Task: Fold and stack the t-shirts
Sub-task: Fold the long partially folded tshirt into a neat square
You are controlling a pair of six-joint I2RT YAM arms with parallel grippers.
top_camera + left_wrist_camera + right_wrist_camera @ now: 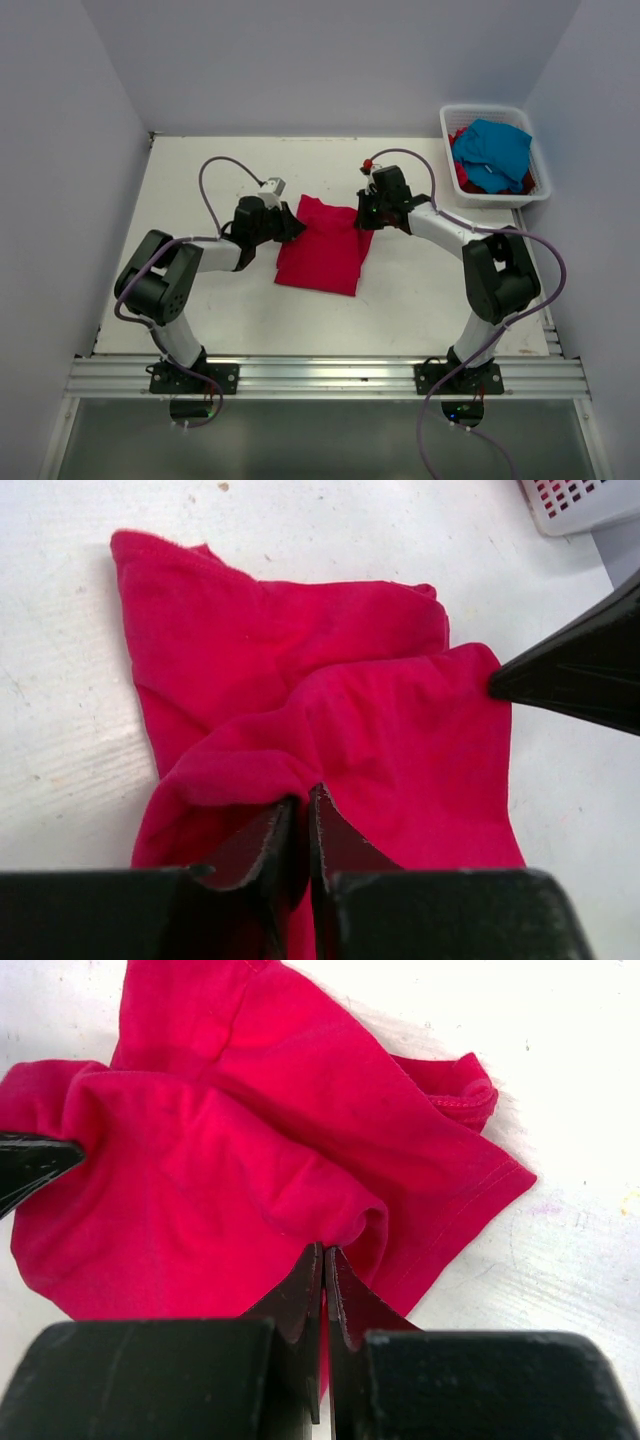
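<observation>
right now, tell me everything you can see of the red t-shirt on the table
The crimson t-shirt is soft, matte cloth, partly folded and rumpled, lying on the white table. A stitched sleeve hem shows at one corner. The left gripper and right gripper each pinch a raised fold at opposite edges.

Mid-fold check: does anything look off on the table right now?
Nothing spilled or torn. The red t-shirt is bunched, not flat: a raised ridge of cloth runs between the left tool and the right tool, both pinched on it, and one sleeve sticks out crooked at its edge.
</observation>
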